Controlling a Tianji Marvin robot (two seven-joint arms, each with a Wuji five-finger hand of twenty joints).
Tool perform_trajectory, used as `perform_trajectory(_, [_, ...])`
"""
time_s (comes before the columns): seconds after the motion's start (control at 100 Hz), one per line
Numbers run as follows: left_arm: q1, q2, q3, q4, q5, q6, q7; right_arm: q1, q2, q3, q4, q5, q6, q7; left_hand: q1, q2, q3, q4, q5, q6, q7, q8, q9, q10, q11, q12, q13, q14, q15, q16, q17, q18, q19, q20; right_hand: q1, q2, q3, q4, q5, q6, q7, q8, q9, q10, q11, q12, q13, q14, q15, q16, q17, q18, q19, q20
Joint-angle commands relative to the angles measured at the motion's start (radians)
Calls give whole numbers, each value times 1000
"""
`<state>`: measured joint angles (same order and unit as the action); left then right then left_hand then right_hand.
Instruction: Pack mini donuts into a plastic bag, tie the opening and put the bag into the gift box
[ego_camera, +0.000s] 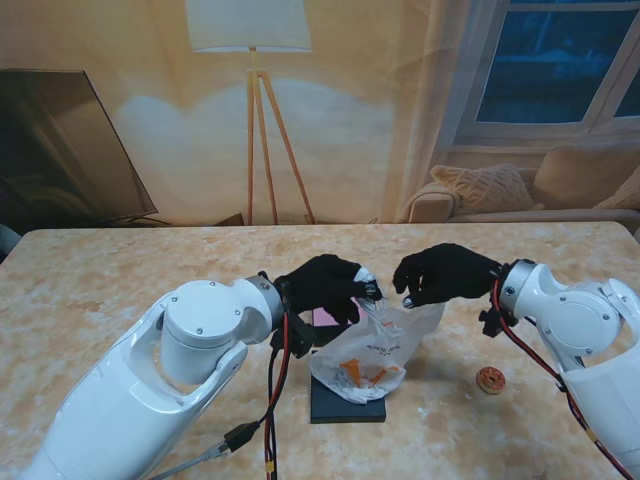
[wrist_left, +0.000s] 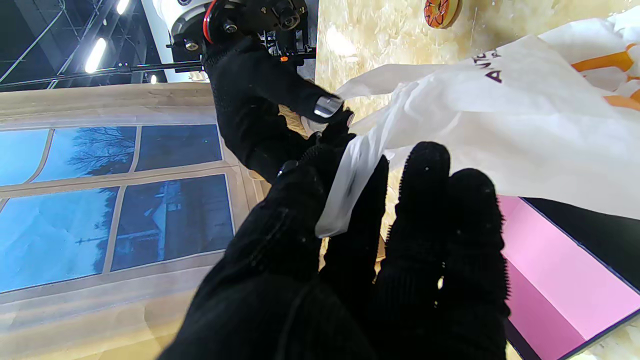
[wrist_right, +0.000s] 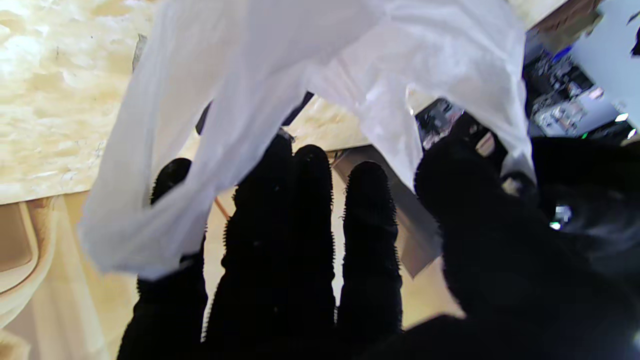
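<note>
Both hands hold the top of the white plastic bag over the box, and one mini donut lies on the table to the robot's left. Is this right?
Not quite. In the stand view the mini donut lies to the robot's right, beside the right arm. And only the left hand holds the plastic bag over the box.

Left robot hand (ego_camera: 325, 285) pinched, right robot hand (ego_camera: 445, 273) opening, both raised, nearly meeting.
</note>
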<state>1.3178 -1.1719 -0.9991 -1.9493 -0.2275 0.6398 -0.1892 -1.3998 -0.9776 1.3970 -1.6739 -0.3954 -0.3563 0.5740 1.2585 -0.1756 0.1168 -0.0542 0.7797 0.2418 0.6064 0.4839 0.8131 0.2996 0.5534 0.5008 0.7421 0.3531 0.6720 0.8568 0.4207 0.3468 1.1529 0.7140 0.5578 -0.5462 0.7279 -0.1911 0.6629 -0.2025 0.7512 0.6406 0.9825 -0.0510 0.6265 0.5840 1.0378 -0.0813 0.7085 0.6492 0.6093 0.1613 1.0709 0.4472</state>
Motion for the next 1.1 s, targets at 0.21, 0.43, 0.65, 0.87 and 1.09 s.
perform_trajectory(0.21, [8,0,-3,-13,-3,-6,-20,-78,-51,47,-26,-12,61,-175,32,-8,-3,-12,25,-11,15,6,10,6,9,-1,13,11,22,18,3,-8,25,29,84,190,-159,34,-118,53,-37,-46,-236,152,-143,-61,-229,127,-188,-122,-184,72,-23,3])
perform_trajectory(0.43, [6,-1,-1,-11,-2,-2,-18,-92,-71,77,-8,-95,69,-284,32,-7,-6,-13,26,-12,16,7,11,6,9,-1,14,9,22,18,4,-8,26,30,77,339,-274,130,-191,195,-297,14,-333,201,-159,-84,-313,168,-222,-158,-262,88,-24,-23])
perform_trajectory(0.65, [4,-2,-1,-6,-2,2,-15,-140,-67,109,-41,-234,148,-289,32,-7,-5,-12,26,-12,15,6,11,6,9,-1,14,10,22,18,3,-8,25,30,97,319,-308,137,-164,251,-379,9,-314,207,-91,-29,-281,164,-80,-77,-247,98,17,-6])
perform_trajectory(0.87, [5,-3,-3,-4,-2,5,-13,-204,-60,109,-79,-372,249,-265,32,-8,-4,-12,26,-11,15,6,11,7,9,-1,13,11,22,18,3,-7,25,31,100,307,-296,133,-127,284,-410,5,-293,194,0,75,-254,147,102,30,-218,103,50,16])
perform_trajectory(1.09, [6,-4,-5,0,-4,8,-14,-279,-5,149,-217,-522,372,151,32,-5,-8,-13,26,-11,14,6,10,4,9,-1,12,10,22,19,1,-8,24,31,121,313,-354,137,-120,225,-396,26,-291,162,28,168,-255,107,194,102,-223,80,27,22])
